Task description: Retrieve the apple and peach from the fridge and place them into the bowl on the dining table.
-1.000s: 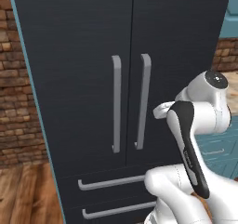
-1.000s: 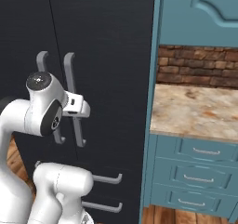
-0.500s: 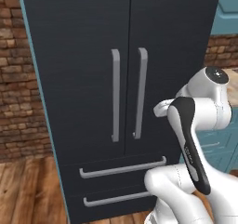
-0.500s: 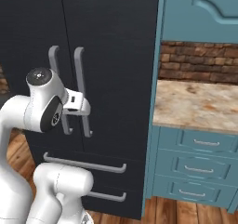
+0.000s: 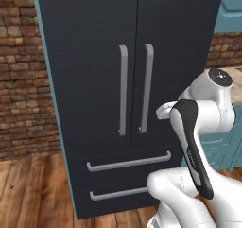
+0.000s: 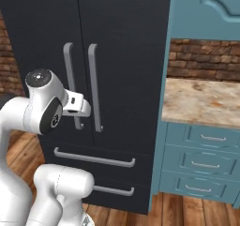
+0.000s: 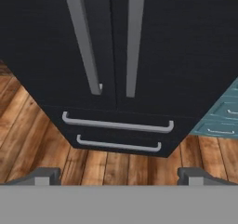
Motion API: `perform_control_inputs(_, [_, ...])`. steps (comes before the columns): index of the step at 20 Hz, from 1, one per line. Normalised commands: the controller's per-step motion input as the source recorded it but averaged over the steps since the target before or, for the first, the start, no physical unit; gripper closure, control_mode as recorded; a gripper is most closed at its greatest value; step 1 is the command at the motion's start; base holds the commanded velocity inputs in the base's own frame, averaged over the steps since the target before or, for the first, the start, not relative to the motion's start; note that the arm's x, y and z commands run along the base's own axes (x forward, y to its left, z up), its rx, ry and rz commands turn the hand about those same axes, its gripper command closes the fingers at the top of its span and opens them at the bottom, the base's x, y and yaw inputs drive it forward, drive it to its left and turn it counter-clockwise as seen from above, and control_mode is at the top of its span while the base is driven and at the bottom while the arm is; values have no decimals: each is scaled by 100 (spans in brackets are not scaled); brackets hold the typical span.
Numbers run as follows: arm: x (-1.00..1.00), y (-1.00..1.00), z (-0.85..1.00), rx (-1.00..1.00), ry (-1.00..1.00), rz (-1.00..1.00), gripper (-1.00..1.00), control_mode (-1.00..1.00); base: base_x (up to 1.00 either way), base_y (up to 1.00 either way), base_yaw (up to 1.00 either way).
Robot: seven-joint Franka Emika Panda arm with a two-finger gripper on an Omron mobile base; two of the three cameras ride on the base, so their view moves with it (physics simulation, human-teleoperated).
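Shifted view since earlier: fridge (image 5: pixel 132 80) sits further right, both doors closed; gripper (image 7: pixel 118 174) fingers spread.

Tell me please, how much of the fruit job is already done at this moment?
Nothing looks done yet. The fridge has both doors shut, so no fruit shows. In hand: the gripper is open, empty, and faces the fridge's two bar handles. Left: open a door, fetch both fruits, carry them to the bowl.

Even, bright rendered light; no glare; faint shadows behind fridge (image 5: pixel 132 80) handles; textures slightly soft, pixelated.
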Motion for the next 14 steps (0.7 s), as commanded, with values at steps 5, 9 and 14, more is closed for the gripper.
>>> perform_control_inputs(5, [0,0,0,0,0,0,-100,100,-42,23,0])
perform_control_inputs(9, [0,0,0,0,0,0,-100,100,-33,50,0])
perform_control_inputs(14, [0,0,0,0,0,0,-100,100,-12,63,0])
